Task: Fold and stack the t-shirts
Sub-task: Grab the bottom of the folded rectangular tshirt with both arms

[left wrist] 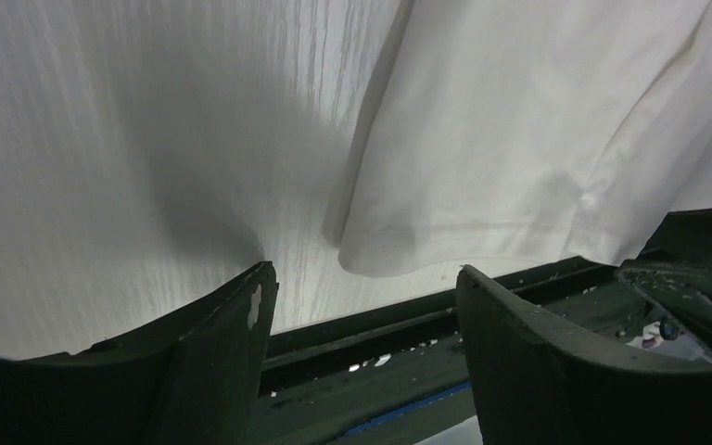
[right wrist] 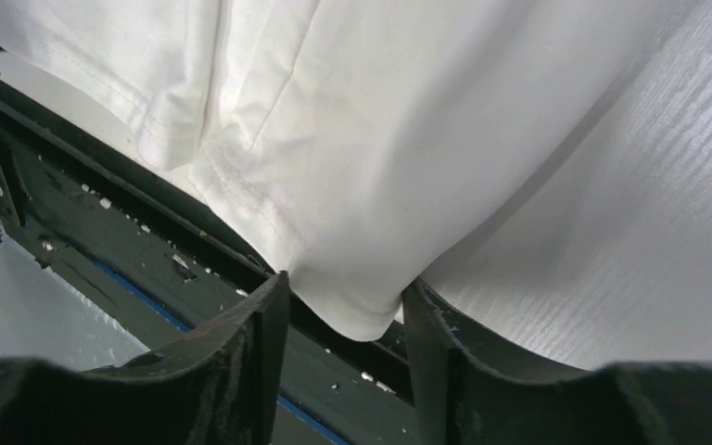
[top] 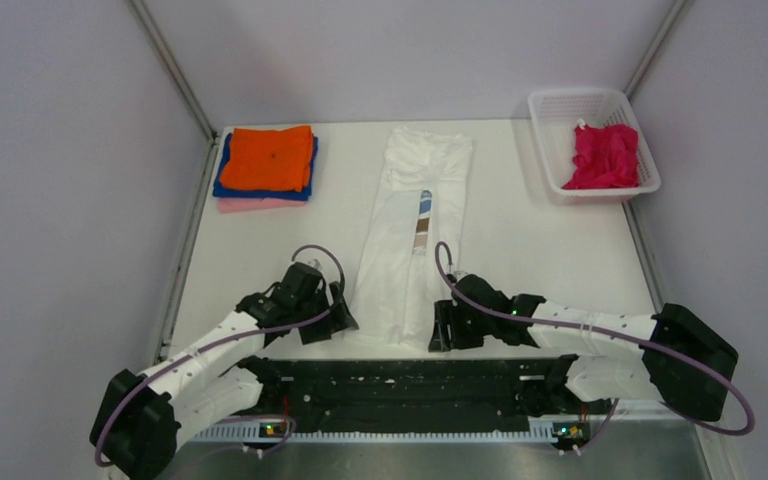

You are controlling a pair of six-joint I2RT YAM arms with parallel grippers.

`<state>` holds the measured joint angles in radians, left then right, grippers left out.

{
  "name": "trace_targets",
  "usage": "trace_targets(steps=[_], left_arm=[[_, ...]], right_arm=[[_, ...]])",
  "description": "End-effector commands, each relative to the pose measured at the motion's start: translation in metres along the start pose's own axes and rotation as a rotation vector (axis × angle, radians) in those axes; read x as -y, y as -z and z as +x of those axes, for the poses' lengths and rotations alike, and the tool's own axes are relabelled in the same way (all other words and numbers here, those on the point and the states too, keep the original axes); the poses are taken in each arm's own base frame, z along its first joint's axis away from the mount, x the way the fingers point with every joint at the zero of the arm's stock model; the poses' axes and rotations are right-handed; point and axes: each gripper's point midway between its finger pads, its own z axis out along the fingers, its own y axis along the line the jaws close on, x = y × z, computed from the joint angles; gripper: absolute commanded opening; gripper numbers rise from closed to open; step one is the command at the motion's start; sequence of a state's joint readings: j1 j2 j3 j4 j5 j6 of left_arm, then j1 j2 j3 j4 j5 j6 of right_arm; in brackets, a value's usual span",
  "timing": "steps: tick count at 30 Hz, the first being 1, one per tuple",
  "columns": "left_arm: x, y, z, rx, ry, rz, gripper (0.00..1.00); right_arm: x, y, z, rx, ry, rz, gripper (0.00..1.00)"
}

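A white t-shirt, folded lengthwise into a narrow strip with a little blue and brown print showing, lies down the middle of the table. My left gripper sits at its near left hem corner. In the left wrist view that gripper is open, and the hem corner lies just beyond the fingertips, apart from them. My right gripper is at the near right corner. In the right wrist view its jaws stand narrowly apart on either side of the corner of the shirt, which is not pinched flat.
Folded orange, blue and pink t-shirts are stacked at the back left. A white mesh basket at the back right holds a crumpled magenta t-shirt. A black rail runs along the near table edge.
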<state>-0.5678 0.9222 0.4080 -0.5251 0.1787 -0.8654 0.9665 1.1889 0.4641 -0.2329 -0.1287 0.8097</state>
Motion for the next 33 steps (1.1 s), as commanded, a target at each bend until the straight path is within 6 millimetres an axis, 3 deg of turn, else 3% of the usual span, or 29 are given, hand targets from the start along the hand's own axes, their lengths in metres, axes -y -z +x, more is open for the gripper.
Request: trace_targets(steps=[1,5,10,12,13,14,17,21,24,29,33], left_arm=[[0.016,-0.008,0.010,-0.063,-0.007,0.093,0.67],[0.004,-0.018,0.006,-0.055,-0.029,0.023,0.58],[0.006,-0.025,0.006,-0.072,-0.035,0.026,0.37],[0.007,-0.030,0.003,-0.063,-0.040,0.029,0.19],[0.007,-0.032,0.003,-0.066,-0.036,0.031,0.04],[0.009,-0.032,0.005,-0.081,-0.035,0.040,0.00],[0.016,-0.030,0.020,-0.129,-0.051,0.075,0.00],[0.014,-0.020,0.047,-0.155,-0.039,0.083,0.00],[0.017,-0.009,0.057,-0.147,-0.027,0.108,0.00],[0.051,0.009,0.036,-0.054,-0.075,0.229,0.00],[0.085,0.017,0.012,0.011,-0.184,0.288,0.00]], right_arm=[[0.006,-0.008,0.007,-0.013,-0.038,0.016,0.44],[0.010,-0.007,0.009,-0.005,-0.056,0.027,0.37],[0.017,-0.007,0.011,-0.003,-0.083,0.057,0.28],[0.018,-0.008,0.012,-0.007,-0.088,0.064,0.25],[0.019,-0.009,0.013,-0.009,-0.090,0.069,0.21],[0.020,-0.009,0.013,-0.012,-0.093,0.072,0.18],[0.022,-0.005,0.017,-0.020,-0.119,0.083,0.07],[0.022,0.005,0.027,-0.034,-0.161,0.056,0.01],[0.017,0.013,0.024,-0.012,-0.163,0.030,0.01],[0.003,0.017,0.010,0.011,-0.143,0.002,0.01],[-0.006,0.022,-0.019,0.066,-0.133,0.011,0.00]])
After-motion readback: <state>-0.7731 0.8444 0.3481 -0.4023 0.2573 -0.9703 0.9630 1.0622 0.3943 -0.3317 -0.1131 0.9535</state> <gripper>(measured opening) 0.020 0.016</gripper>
